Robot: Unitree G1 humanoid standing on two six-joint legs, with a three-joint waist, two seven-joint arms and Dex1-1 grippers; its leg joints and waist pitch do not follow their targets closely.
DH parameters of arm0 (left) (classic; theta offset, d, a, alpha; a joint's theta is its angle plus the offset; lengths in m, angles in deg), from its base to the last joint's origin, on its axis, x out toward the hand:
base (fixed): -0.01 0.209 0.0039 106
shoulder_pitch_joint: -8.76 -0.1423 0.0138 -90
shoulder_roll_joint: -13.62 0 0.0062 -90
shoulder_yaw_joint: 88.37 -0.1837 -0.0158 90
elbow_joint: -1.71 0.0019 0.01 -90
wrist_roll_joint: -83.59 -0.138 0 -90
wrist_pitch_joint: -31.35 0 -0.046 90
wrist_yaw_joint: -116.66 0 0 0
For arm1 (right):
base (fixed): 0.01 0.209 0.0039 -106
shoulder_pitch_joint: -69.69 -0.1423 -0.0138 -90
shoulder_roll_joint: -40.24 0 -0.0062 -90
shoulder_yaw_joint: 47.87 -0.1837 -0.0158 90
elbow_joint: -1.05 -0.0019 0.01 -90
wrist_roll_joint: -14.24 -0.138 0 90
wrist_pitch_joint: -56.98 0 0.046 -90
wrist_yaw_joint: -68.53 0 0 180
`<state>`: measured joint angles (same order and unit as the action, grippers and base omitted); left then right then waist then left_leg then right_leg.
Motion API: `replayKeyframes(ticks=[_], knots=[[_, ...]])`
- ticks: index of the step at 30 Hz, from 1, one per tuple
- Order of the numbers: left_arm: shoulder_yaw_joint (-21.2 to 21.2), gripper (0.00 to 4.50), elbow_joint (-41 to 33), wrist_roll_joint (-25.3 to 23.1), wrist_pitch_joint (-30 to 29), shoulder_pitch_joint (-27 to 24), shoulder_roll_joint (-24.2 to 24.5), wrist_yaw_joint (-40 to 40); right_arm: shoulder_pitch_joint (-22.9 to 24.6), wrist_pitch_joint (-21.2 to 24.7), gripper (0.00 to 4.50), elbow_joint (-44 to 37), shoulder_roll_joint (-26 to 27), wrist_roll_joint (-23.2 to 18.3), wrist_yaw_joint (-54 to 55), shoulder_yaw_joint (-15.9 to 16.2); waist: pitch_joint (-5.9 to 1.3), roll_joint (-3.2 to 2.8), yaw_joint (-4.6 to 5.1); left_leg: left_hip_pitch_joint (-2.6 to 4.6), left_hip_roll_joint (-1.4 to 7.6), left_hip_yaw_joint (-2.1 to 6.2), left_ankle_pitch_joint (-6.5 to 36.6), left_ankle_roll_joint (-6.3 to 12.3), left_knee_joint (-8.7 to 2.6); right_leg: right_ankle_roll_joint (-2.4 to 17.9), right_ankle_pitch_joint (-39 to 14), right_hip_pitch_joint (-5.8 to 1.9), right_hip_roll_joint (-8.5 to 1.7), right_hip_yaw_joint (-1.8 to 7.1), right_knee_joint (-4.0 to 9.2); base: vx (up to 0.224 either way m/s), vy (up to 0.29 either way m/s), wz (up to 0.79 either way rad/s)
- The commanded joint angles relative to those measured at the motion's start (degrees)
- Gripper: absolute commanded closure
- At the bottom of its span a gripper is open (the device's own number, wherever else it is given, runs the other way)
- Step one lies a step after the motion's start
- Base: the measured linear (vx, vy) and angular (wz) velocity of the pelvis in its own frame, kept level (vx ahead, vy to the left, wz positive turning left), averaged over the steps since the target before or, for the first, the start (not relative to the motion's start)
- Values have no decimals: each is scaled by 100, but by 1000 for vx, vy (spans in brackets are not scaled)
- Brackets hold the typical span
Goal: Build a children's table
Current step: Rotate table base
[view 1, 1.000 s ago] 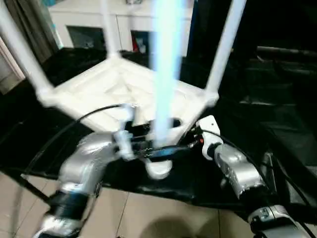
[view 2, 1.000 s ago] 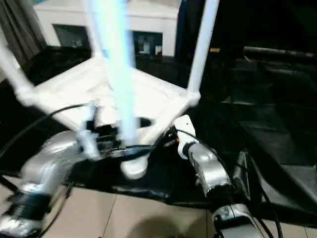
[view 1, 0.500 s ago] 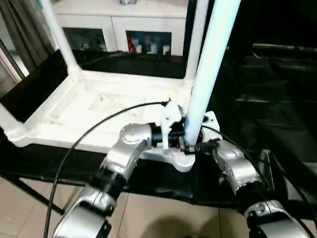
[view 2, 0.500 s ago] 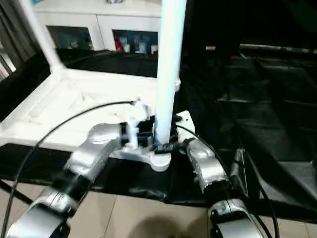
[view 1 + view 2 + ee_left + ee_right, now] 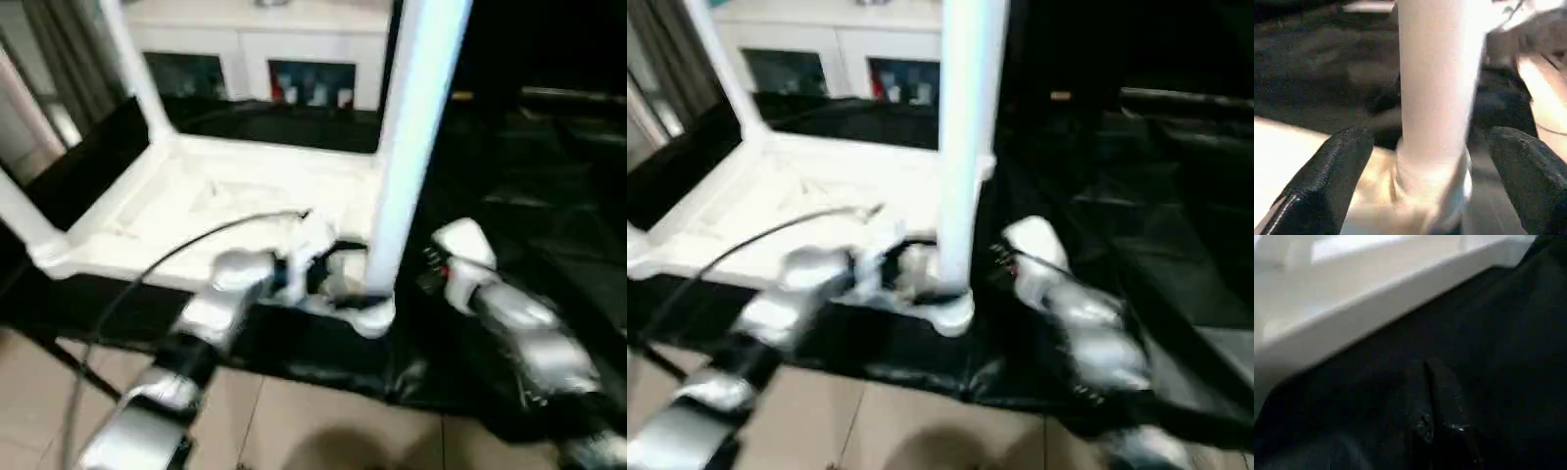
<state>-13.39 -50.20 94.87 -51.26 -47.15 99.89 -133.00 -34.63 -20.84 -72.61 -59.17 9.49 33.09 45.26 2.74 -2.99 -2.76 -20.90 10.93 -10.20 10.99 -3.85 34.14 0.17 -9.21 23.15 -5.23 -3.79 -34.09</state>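
Observation:
The children's table lies upside down on black cloth, its white legs pointing up. The nearest leg stands in the corner socket closest to me. My left gripper is open around the foot of this leg, one black finger on each side and neither touching it. It also appears as the left gripper from above. My right gripper is shut with nothing in it, over the black cloth beside the tabletop's edge, a little right of the leg.
A white cabinet with glass doors stands behind the table. Other upright legs rise at the far and left corners. Black cloth covers the surface to the right. Tiled floor lies below me.
The tabletop swung round from a diagonal lie to square-on. My right gripper has drawn back to the right, off the near leg. My left gripper stays at the leg's foot.

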Motion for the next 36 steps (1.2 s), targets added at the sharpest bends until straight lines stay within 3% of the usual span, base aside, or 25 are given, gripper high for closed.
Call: replayKeyframes(ticks=[1, 7, 13, 14, 17, 18, 19, 21, 22, 27, 28, 31, 36], knots=[[-47, 22, 303, -209, 162, 211, 153, -139, 127, 129, 450, -503, -259, -161, -424, 57, -380, 59, -38, 30, 166, 18, 1318, 452, -382, 1281, -1464, -335, -237, 196, 418, 0, 0, 0], [-334, 70, 1108, -847, 752, 631, 547, -196, 559, 625, 450, -1450, -822, -582, -1202, 94, -359, 64, -93, 24, 155, 45, 1435, 414, -404, 971, -2046, -327, -258, 188, 493, 0, 0, 0], [-561, 107, 1731, -1295, 1190, 1085, 643, -169, 694, 917, 450, -1958, -1059, -696, -1562, 187, -373, 35, -106, 9, 167, 52, 1317, 383, -402, 1122, -1690, -329, -271, 193, 462, 0, 0, 0], [-571, 133, 1753, -1312, 1208, 1109, 641, -173, 695, 930, 450, -1976, -1061, -699, -1566, 187, -380, 21, -115, 21, 167, 53, 1318, 377, -397, 1137, -1658, -324, -273, 194, 460, 0, 0, 0], [-616, 158, 1969, -1400, 1350, 1268, 583, -246, 726, 1063, 450, -2140, -1108, -772, -1581, 190, -381, 44, -121, 8, 163, 49, 1253, 368, -389, 1248, -1481, -339, -278, 194, 436, 0, 0, 0], [-617, 158, 2007, -1413, 1372, 1293, 566, -256, 733, 1087, 450, -2168, -1117, -784, -1586, 192, -380, -18, -127, 7, 165, 59, 1250, 362, -391, 1261, -1466, -344, -280, 192, 430, 0, 0, 0], [-641, 166, 2072, -1454, 1407, 1336, 536, -291, 752, 1131, 450, -2222, -1135, -804, -1595, 197, -378, 33, -123, 2, 156, 50, 1270, 375, -387, 1231, -1485, -354, -274, 189, 444, 0, 0, 0], [-671, 180, 2218, -1529, 1514, 1412, 487, -314, 784, 1226, 450, -2322, -1171, -851, -1644, 204, -387, -3, -133, -2, 158, 56, 1217, 389, -381, 1249, -1452, -359, -285, 190, 432, 0, 0, 0], [-684, 198, 2265, -1548, 1530, 1438, 468, -327, 801, 1256, 450, -2362, -1183, -882, -1667, 204, -386, 21, -127, -9, 162, 55, 1211, 402, -381, 1260, -1418, -365, -283, 189, 433, 0, 0, 0], [-709, 224, 2536, -1636, 1651, 1560, 384, -447, 870, 1360, 450, -2461, -1244, -950, -1813, 229, -372, 17, -134, -2, 154, 49, 1283, 409, -382, 1186, -1774, -347, -290, 180, 485, 0, 0, 0], [-706, 234, 2630, -1679, 1669, 1602, 363, -465, 886, 1376, 450, -2483, -1267, -943, -1820, 242, -375, -18, -131, 10, 164, 56, 1301, 388, -387, 1191, -1779, -339, -289, 183, 479, 0, 0, 0], [-686, 256, 2711, -1702, 1699, 1643, 350, -472, 892, 1403, 450, -2510, -1263, -960, -1811, 233, -373, 5, -127, 3, 153, 54, 1335, 376, -389, 1179, -1787, -349, -284, 179, 487, 0, 0, 0], [-646, 292, 2842, -1751, 1739, 1703, 350, -512, 888, 1446, 450, -2530, -1266, -973, -1809, 245, -380, -9, -129, 1, 160, 59, 1280, 397, -387, 1214, -1681, -348, -286, 176, 475, 0, 0, 0]])
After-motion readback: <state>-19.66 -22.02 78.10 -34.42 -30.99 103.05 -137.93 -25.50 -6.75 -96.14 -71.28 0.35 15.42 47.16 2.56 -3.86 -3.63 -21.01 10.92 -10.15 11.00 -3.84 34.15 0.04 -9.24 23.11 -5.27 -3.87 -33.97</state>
